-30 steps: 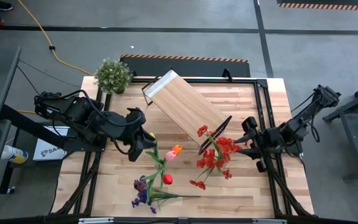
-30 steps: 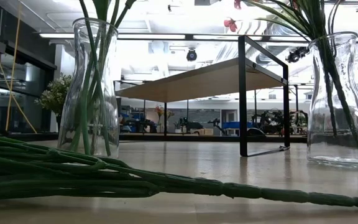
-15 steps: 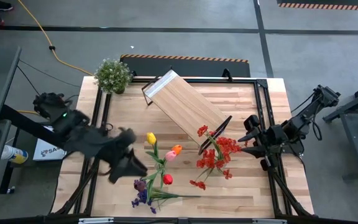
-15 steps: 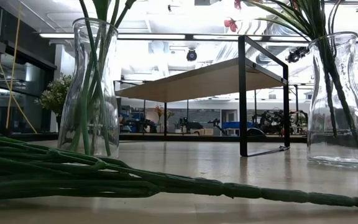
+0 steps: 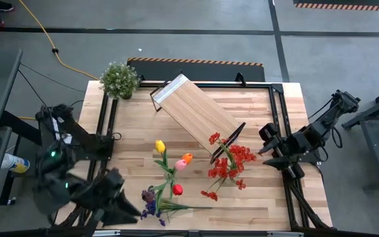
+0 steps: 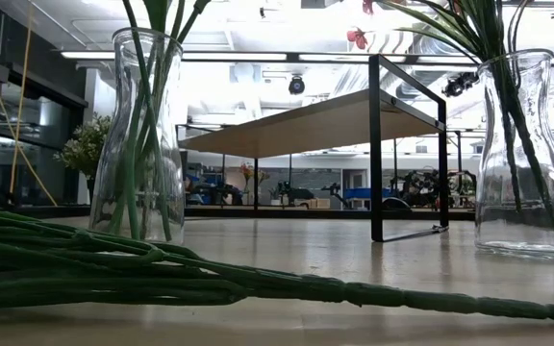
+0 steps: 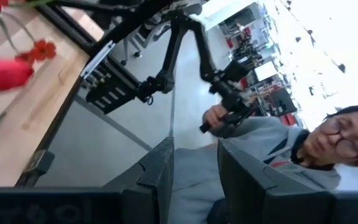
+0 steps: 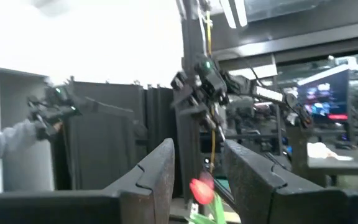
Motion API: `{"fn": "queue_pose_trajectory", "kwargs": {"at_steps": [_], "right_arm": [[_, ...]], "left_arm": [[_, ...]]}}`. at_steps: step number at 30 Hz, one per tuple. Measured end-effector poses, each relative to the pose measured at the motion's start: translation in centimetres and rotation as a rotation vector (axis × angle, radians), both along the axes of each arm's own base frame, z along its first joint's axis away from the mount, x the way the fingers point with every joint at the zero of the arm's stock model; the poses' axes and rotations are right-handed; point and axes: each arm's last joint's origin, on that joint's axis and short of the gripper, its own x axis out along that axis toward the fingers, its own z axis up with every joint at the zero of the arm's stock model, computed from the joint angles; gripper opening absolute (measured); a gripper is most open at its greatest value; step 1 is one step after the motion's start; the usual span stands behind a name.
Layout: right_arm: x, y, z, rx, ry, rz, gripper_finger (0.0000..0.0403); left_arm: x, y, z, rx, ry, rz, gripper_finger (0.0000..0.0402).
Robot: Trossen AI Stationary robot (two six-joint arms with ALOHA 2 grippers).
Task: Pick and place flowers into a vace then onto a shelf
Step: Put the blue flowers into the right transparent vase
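Left arm [image 5: 77, 191]: showing smeared in the high view, its gripper still made out in the blur; vases [image 6: 142, 135] in the low view: blooms running off the top edge, mostly stems showing; stems [image 6: 162, 274] lying across the foreground: cut off at both side edges; right wrist view: room beyond blurring, a red tulip [image 8: 202, 190] soft-edged; left wrist view: a person [image 7: 278, 149] partly cropped at the edge.

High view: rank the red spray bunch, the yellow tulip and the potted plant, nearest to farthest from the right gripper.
From the right gripper, at the table's right edge:
1. Red spray bunch, just to its left, mid-table.
2. Yellow tulip, further left, past the shelf's near end.
3. Potted plant, far-left back corner.
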Motion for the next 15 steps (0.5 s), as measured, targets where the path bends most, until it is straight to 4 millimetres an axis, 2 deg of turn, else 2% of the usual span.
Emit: {"fn": "queue_pose_trajectory", "kwargs": {"at_steps": [5, 10, 15], "right_arm": [[-0.2, 0.1, 1.8, -0.023, -0.024, 0.07, 0.0127], [-0.4, 0.4, 3.6, -0.042, 0.042, 0.204, 0.0121], [-0.4, 2.2, 5.3, -0.048, 0.068, 0.377, 0.0113]], "left_arm": [[-0.2, -2.3, -1.3, 0.022, 0.017, 0.031, 0.0156], [-0.3, -3.5, -2.1, 0.03, 0.026, 0.066, 0.0156], [0.1, -4.3, -3.0, 0.046, 0.042, 0.087, 0.0156]]}}
